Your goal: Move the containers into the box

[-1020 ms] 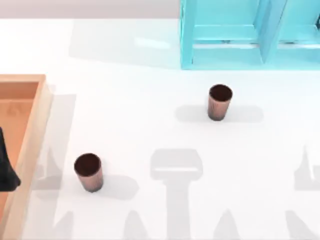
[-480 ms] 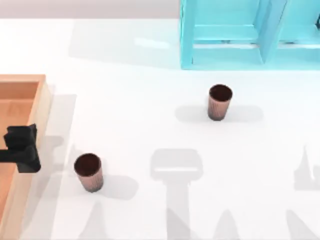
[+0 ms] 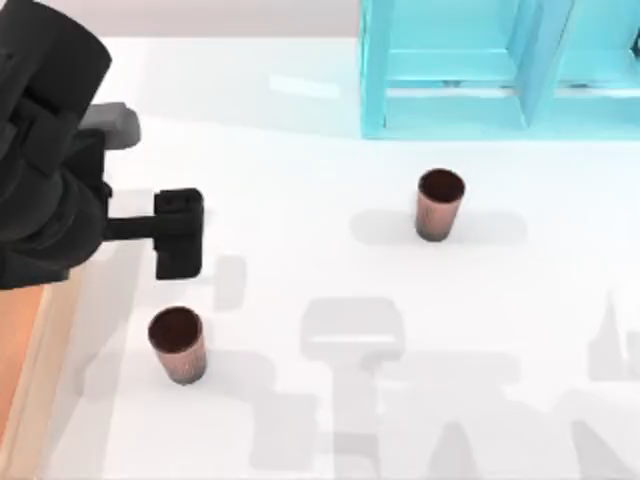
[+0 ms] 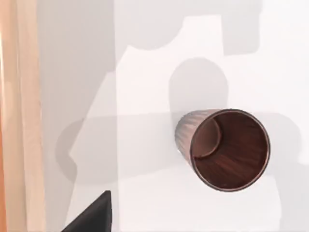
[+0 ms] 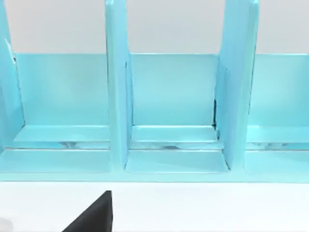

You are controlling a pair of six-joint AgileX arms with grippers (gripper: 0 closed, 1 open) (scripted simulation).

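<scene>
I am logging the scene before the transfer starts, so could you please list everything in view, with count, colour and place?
containers: two, copper-brown, both upright on the table; one near the left, one right of centre.
box: one, orange-brown with tan rim, at the table's left edge.
shelf frame: one, light blue, at the back right.
table: one, white.
left gripper: one, black, above the table behind the left container.

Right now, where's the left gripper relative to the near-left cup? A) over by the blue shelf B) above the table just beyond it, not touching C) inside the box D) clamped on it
B: in the top view the left gripper sits over the table past the cup, with bare table between them; the box lies further left.
</scene>
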